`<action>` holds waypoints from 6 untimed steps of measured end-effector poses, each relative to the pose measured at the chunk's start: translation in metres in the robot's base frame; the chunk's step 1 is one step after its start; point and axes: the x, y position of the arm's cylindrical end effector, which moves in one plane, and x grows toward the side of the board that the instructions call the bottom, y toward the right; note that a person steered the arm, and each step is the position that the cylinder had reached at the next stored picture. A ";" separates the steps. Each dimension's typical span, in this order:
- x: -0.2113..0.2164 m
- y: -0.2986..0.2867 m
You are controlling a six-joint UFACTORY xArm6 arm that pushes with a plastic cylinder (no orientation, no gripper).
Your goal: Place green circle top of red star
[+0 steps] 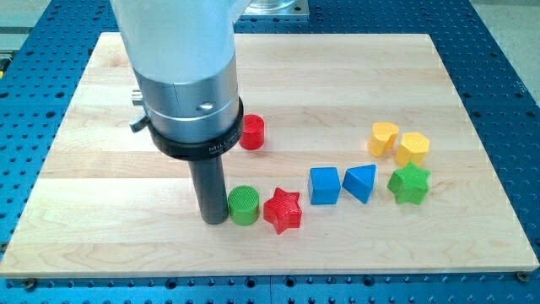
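Green circle (244, 205): light, stiff, slides easily; touches red star (283, 210) on its right.
My tip (213, 219): no jaws, holds nothing; presses circle's left side.
Push place: its left side.

I count eight small plastic blocks on the wooden board (126, 253). Two are red: one red cylinder (251, 133) and one red star (283, 210). Two are green: one green circle (244, 205) and one green star (409, 184). Two are blue: one blue cube (324, 186) and one blue triangle (361, 181). Two are yellow: one yellow heart (383, 138) and one yellow hexagon (413, 148).
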 end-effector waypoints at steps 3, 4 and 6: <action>0.014 0.018; 0.002 0.048; 0.023 0.004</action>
